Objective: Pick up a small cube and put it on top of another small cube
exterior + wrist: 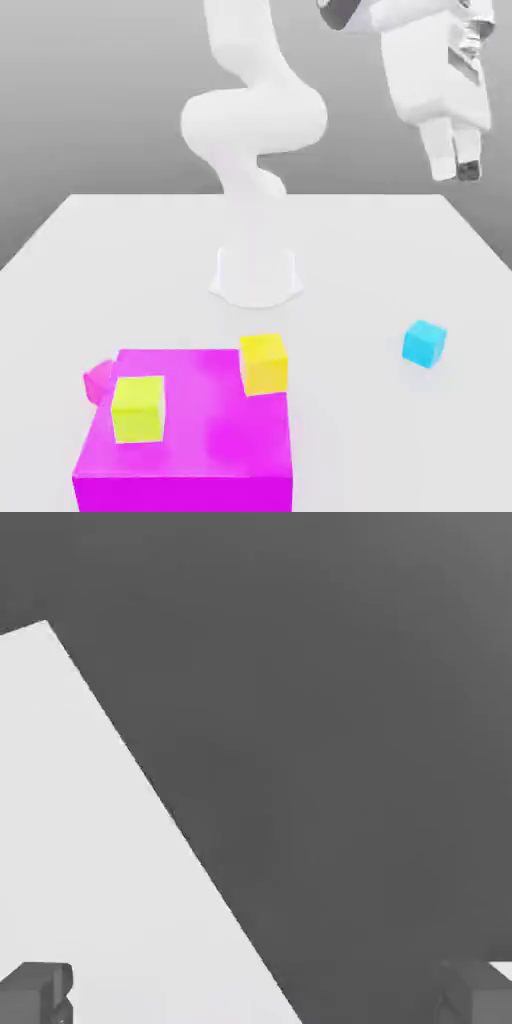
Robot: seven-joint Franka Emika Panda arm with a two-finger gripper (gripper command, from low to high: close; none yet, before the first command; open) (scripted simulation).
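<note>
Two yellow cubes (263, 362) sit on my magenta block (185, 440), well apart from the cyan cube (424, 343); my fingers (468, 165) hang high above the counter (150, 260), spread wide, holding nothing.

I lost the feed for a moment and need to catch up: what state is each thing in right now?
Gripper: open, empty, raised high above the table at the exterior view's right.
Cyan cube: resting flat on the table, untouched, nothing on it.
Magenta block: sitting on the table, carrying two yellow cubes.
Yellow cube: upright on the block's top.
Second yellow cube: upright at the block's far corner.
</note>
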